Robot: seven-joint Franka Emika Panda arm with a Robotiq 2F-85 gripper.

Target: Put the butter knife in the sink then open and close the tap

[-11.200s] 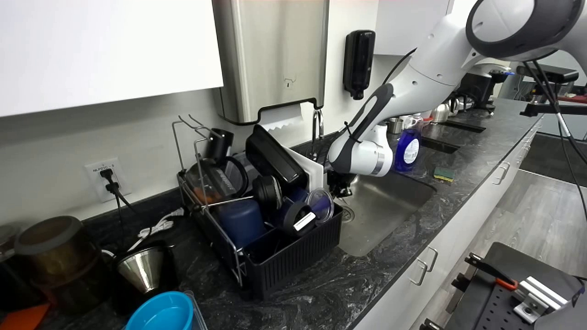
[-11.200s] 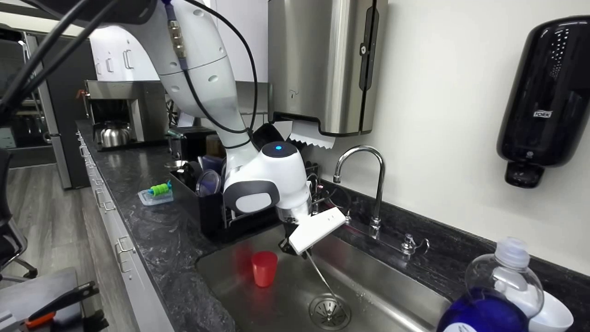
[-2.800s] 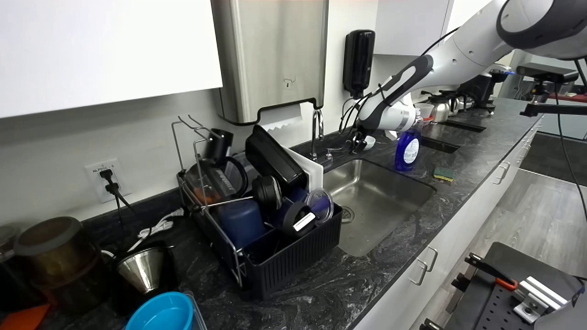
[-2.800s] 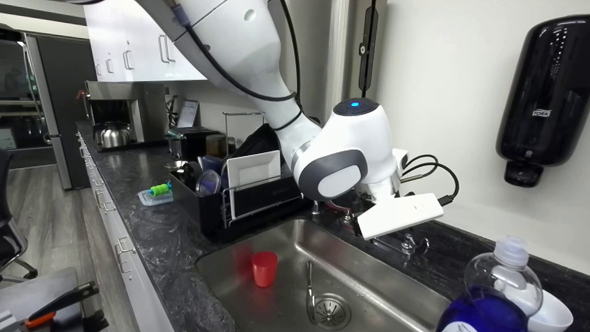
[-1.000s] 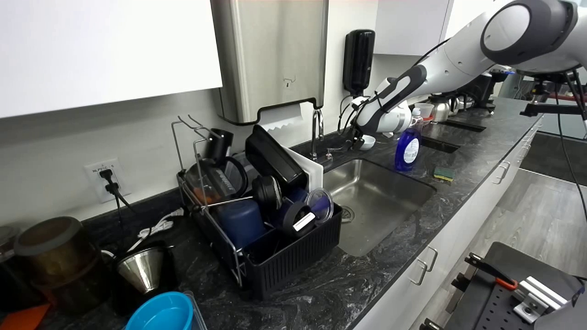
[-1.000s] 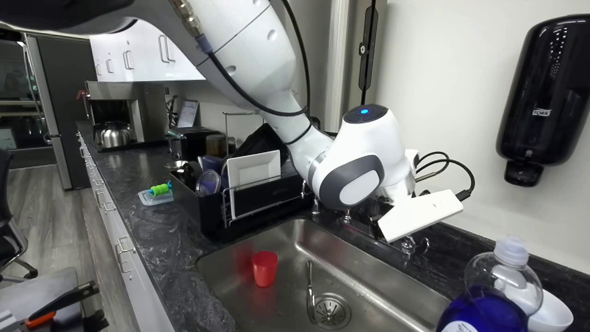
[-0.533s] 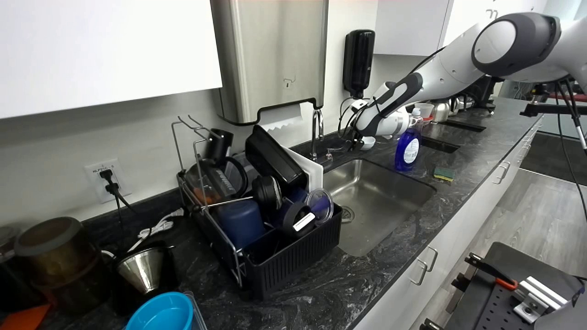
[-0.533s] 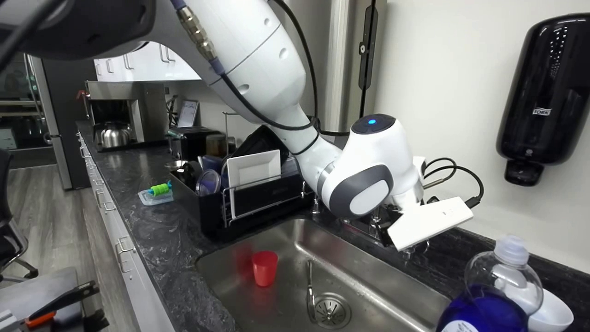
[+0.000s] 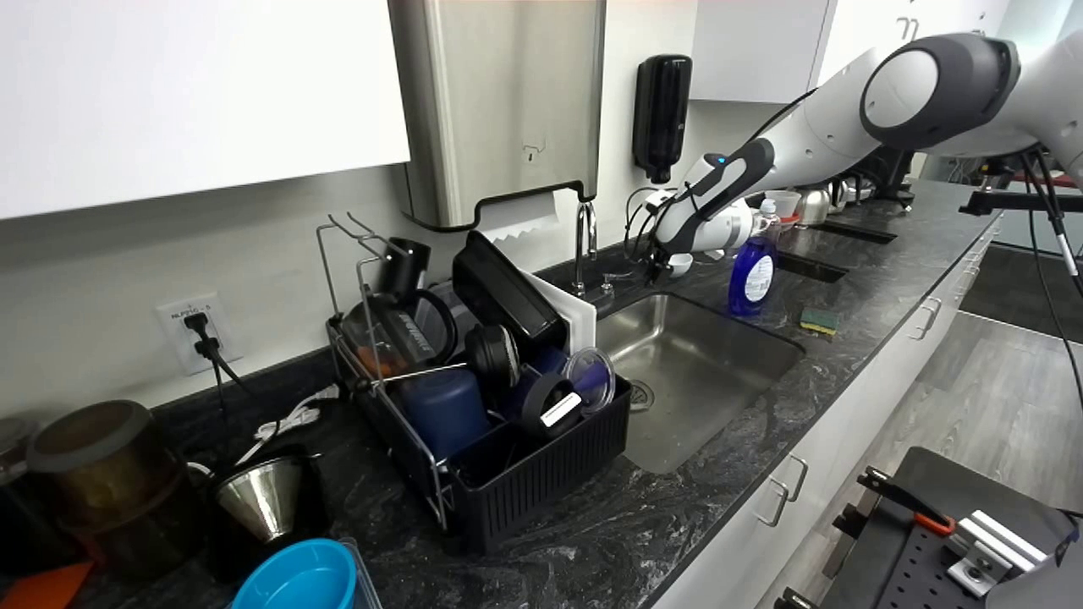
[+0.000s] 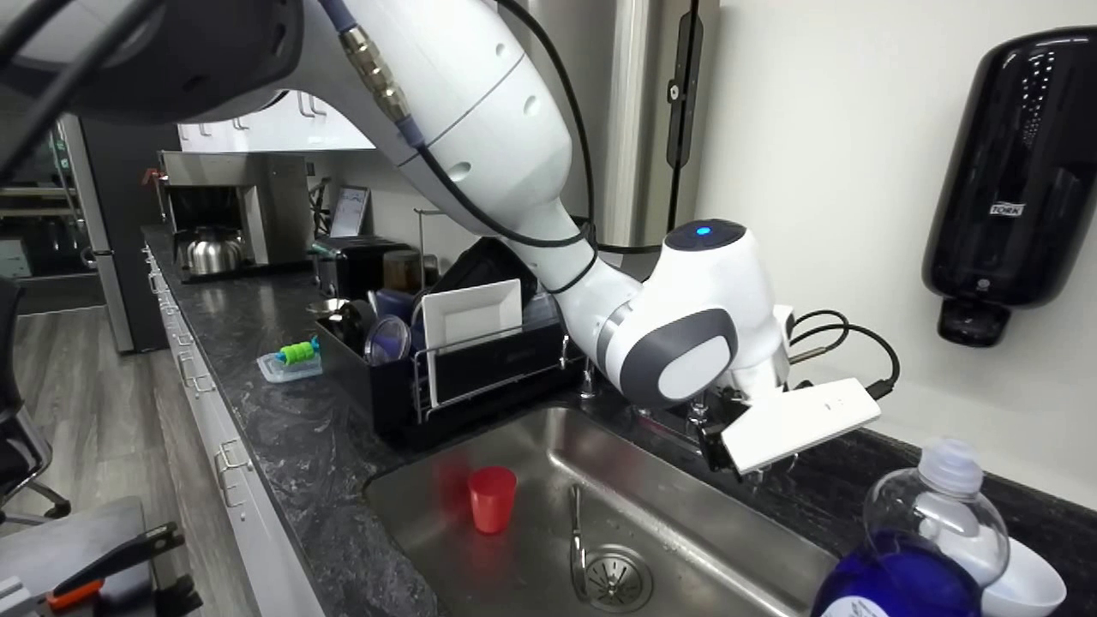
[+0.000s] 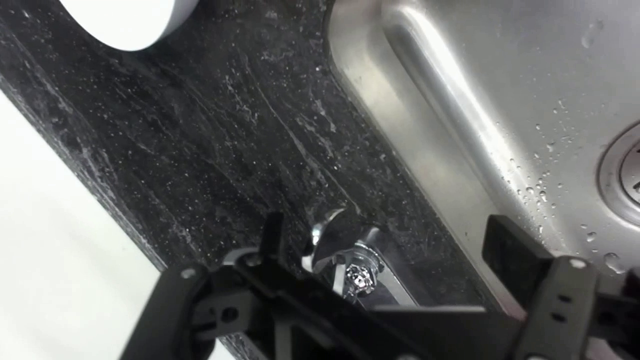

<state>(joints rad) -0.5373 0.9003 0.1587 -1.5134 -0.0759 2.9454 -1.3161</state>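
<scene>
The butter knife [image 10: 576, 540] lies on the floor of the metal sink [image 10: 523, 574], its lower end beside the drain, in an exterior view. My gripper [image 11: 390, 245] stands open over the counter behind the sink, fingers wide apart. Between them, farther down in the wrist view, shows the chrome tap handle [image 11: 361, 277]; whether a finger touches it I cannot tell. An exterior view shows the curved tap spout [image 9: 580, 241] and the handle [image 9: 607, 287], with the gripper [image 9: 655, 269] just beside the handle. The arm hides most of the tap in an exterior view.
A red cup [image 10: 491, 500] stands in the sink. A blue soap bottle [image 10: 900, 557] and a white bowl [image 10: 1033, 578] are on the counter close to the gripper. A loaded dish rack [image 9: 550, 474] borders the sink, and a sponge [image 9: 818, 321] lies near it.
Long before now the gripper held the knife over the sink; it has since let go of it. Over the last second the gripper has come lower beside the tap handle, staying open.
</scene>
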